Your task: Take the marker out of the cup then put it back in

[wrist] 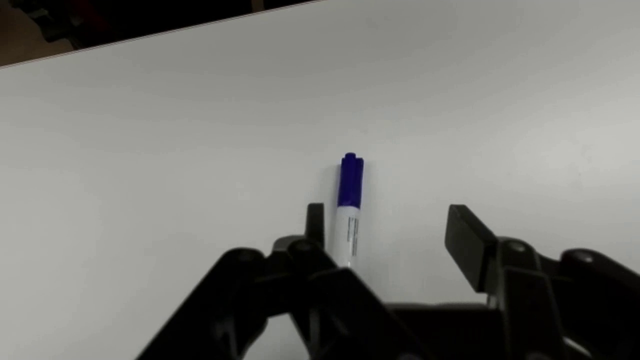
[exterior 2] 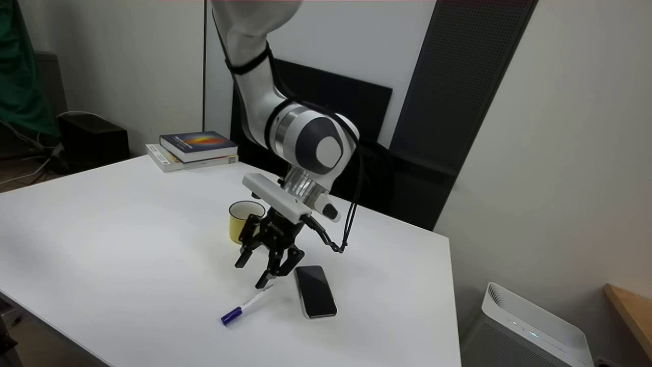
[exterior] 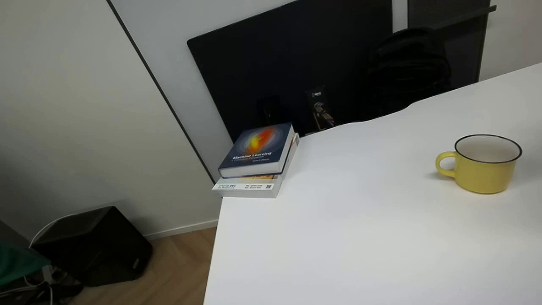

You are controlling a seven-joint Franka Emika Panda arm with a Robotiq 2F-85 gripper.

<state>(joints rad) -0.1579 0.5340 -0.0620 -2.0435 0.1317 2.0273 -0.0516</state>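
The marker (wrist: 350, 210) lies flat on the white table (exterior 2: 127, 229), its dark blue cap (wrist: 350, 185) towards the near left in an exterior view. Over its white end is the gripper (exterior 2: 250, 274), jaws well apart and holding nothing; in the wrist view the marker shows between the two fingers (wrist: 465, 245), closer to the left one, and whether either touches it I cannot tell. On the gripper's far side the cup (exterior: 487, 176), a yellow mug, stands upright, partly hidden by it in an exterior view. The part of the cup's inside that shows is pale wall; its bottom is hidden. Just right of the marker lies a black phone (exterior 2: 316, 291). At the table's far left a dark blue book (exterior: 258, 150) rests on a pale book (exterior: 252, 191). Beyond the table's near right edge is a white appliance (exterior 2: 530, 331)
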